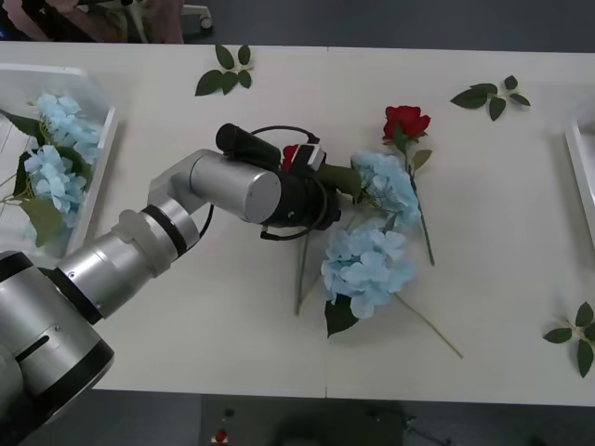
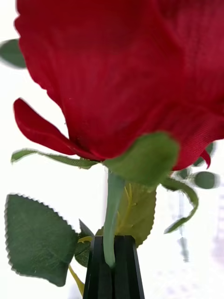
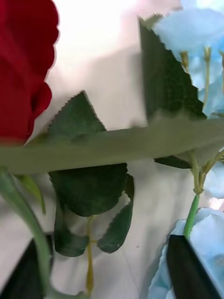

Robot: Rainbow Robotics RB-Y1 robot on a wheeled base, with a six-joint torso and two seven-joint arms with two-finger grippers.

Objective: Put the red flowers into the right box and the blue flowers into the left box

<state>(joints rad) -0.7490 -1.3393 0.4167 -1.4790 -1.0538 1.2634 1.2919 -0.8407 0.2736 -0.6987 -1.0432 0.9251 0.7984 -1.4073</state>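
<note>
Right gripper: black fingers clenched on the thin green stem of one of the red flowers, bloom upright above the jaws, leaves hanging to either side. White ground behind; how far it hangs from the blue pile I cannot tell.

Left gripper: released, fingers spread wide, hovering at the left edge of the blue pile, the loose blue flowers mid-table. Between the fingers lie a leaf spray and a thin stem. One finger sits against pale petals; a second rose lies to the other side.

Judgement: the left is lining up on a rose stem. Best to close low on the stem, clear of the blue flowers, or both lift together. Heads are soft; pinch stem, not petals.

Beyond the pile, touching its far head, a third rose lies with its stem running alongside.

Left box: well left of the pile, bare table between, some blue heads already inside. Easy lane.

Right box: well right of the pile, at the table edge. Leaf sprigs lie off that lane, another sprig far behind the pile.
</note>
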